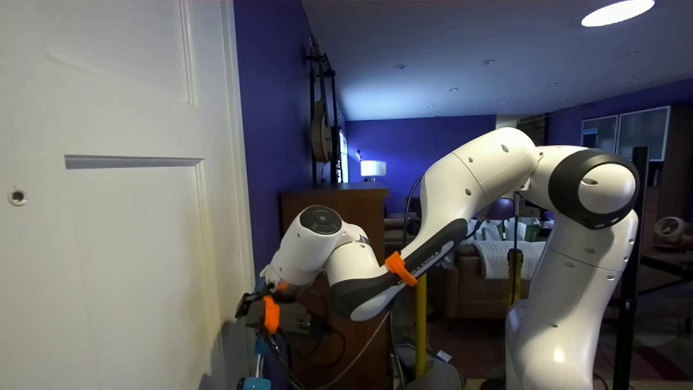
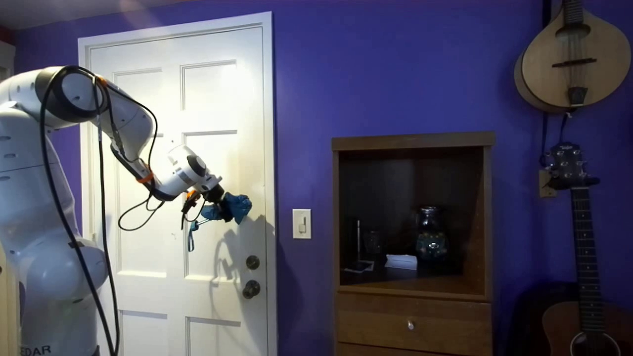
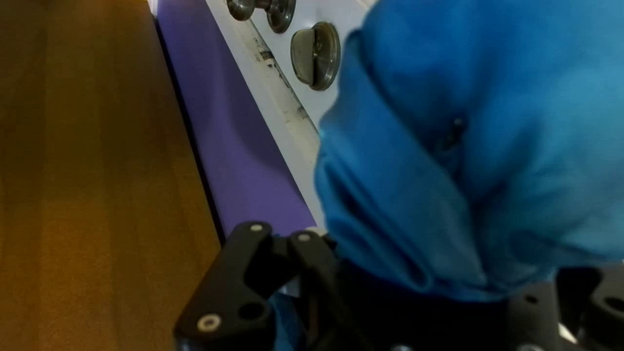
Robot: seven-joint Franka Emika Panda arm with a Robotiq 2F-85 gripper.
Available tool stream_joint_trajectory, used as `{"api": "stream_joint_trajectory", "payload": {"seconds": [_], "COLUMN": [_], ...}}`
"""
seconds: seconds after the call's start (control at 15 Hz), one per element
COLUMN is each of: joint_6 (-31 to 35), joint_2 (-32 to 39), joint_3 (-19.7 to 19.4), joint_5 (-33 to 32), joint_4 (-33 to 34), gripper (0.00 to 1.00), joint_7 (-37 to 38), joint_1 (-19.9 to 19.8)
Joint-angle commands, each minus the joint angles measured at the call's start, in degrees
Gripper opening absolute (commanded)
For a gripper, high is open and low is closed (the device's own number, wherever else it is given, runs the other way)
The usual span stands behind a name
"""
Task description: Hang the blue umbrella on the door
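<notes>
The blue umbrella [image 2: 239, 207] is in my gripper [image 2: 225, 205], held in front of the white door [image 2: 148, 237]. Its fabric is bunched and sticks out on both sides of the fingers, and a blue strap [image 2: 191, 238] hangs down. In the wrist view, the umbrella [image 3: 438, 146] fills the right side and hides the fingertips. In an exterior view, my gripper [image 1: 254, 309] is beside the edge of the door [image 1: 108, 244], and a teal end of the umbrella [image 1: 256, 384] shows at the bottom. Whether the umbrella touches the door cannot be told.
The door has a knob [image 2: 251, 289] and a lock [image 2: 252, 262] below the gripper; the lock also shows in the wrist view [image 3: 317, 56]. A light switch [image 2: 301, 224], a brown cabinet [image 2: 414, 306] and guitars [image 2: 573, 59] are to the right. Cables loop along the arm.
</notes>
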Motion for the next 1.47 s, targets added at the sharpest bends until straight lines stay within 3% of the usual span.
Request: {"api": "stream_joint_trajectory", "payload": {"seconds": [0.0, 0.4, 0.73, 1.4], "joint_6": [0.27, 0.17, 4.17, 7.69], "joint_2": [0.09, -0.61, -0.06, 1.73], "joint_3": [0.31, 2.97, 6.69, 12.80], "joint_5": [0.64, 1.55, -0.96, -17.61], "joint_4": [0.31, -0.60, -0.45, 2.99], "gripper": [0.00, 0.00, 0.00, 0.00], "joint_7": [0.58, 6.78, 19.04, 37.73], "joint_1": [0.74, 2.29, 1.70, -2.65]}}
